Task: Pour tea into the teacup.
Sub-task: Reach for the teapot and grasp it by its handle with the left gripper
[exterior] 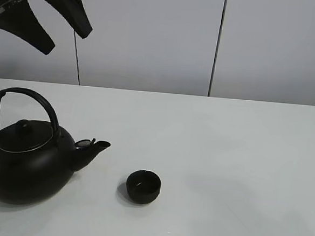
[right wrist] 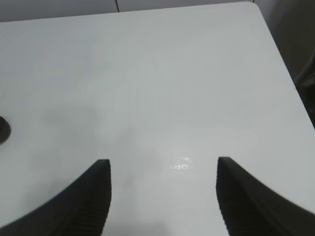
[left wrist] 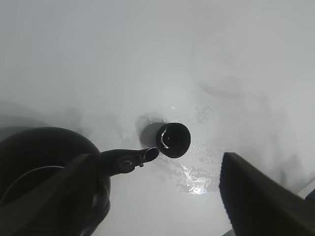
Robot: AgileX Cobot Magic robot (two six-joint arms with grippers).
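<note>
Exterior high view: the left gripper [exterior: 68, 41] hangs high above the tabletop [exterior: 241, 156], jaws apart and empty. The kettle [exterior: 24, 168] stands upright almost directly below these jaws and well apart from them, its arched handle [exterior: 26, 95] raised and untouched. The teacup [exterior: 143, 186] stands below the jaws and further toward the centre, just beyond the kettle spout [exterior: 93, 148] but not touching it. In the left wrist view the teacup sits in the open gap between the two jaws, far beneath them.

The right gripper [right wrist: 162, 162] also has its jaws apart, with only bare tabletop beneath. The teacup is well off to one side of them, at the picture edge.

No tea stream is visible. A faint glint shows inside the teacup; whether it is liquid cannot be told. The pour appears not yet started.

Probable faults from this state:
- Off-centre clamp on the handle: the heavy kettle is likely to swing and the spout to miss its aim.
- Spout close to the teacup: lifting or tilting may knock the light cup aside.
- Small cup opening: a fast tilt probably sends tea over the rim.
- Loose lid: a steep tilt may drop it.
</note>
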